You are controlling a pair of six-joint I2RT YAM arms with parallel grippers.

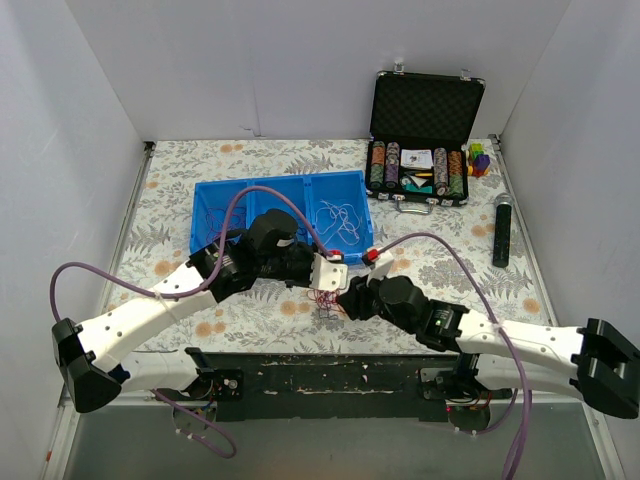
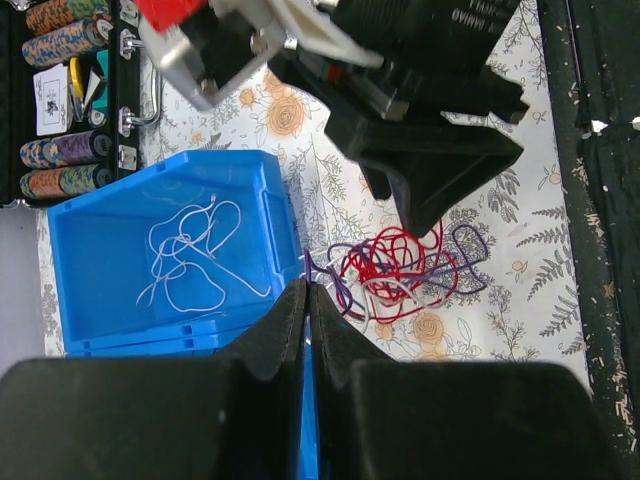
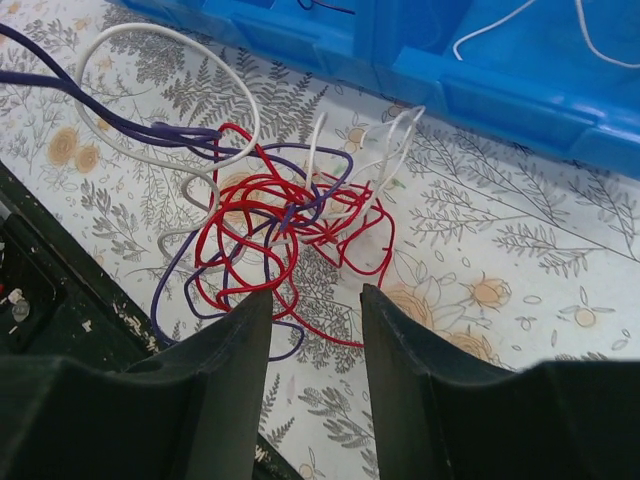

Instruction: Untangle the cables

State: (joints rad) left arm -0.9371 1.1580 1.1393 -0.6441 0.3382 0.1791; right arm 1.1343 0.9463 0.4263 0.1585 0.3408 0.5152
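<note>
Status: partly done. Some white strands (image 2: 190, 250) already lie loose in one compartment of the blue bin (image 2: 275, 220). The cables (image 3: 280, 220) (red, purple, white) are knotted on the worktop (image 3: 500, 250) just beside it. My right claw (image 3: 315, 310) stands open at the knot's near edge. My left claw (image 2: 307, 300) is closed, and I cannot tell whether it pinches a purple strand. The other compartments' contents are too fine to read.

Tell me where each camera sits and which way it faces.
Top: above and behind the robot, facing down at the table; left arm and right arm show.
Left wrist: on its arm, looking past shut jaws at the cables and blue bin.
Right wrist: on its arm, looking past open jaws at the cables.
Shared: both wrist views show cables and bin.
</note>
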